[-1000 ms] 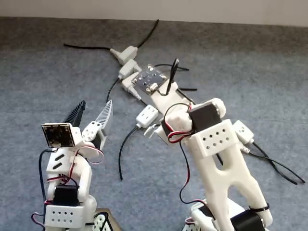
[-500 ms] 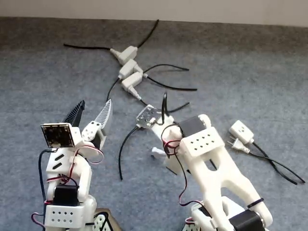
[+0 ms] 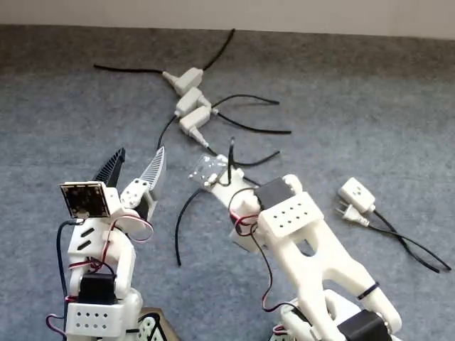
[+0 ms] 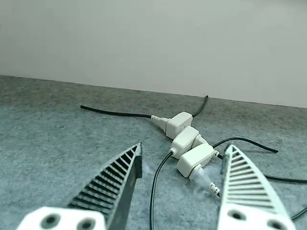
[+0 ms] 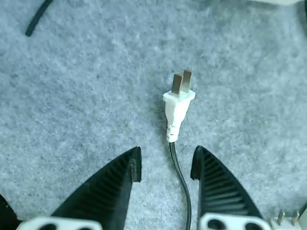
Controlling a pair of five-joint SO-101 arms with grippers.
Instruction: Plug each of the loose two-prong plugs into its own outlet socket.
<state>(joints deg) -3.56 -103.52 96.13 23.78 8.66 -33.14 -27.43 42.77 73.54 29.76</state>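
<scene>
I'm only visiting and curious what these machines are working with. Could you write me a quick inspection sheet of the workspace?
Surface: grey carpet-like mat, flat.
Job's things: white two-prong plug lying loose, prongs bare; three white outlet socket blocks clustered together; fourth white socket block set apart, with a second white plug lying loose beside it.
Clutter: nothing seen.
Grippers: left gripper, jaws open, holding nothing; right gripper, jaws open, the loose plug's cord running between them in its wrist view.
Cables: thin black cords curling loose over the mat.
Surroundings: plain pale wall behind the mat.
</scene>
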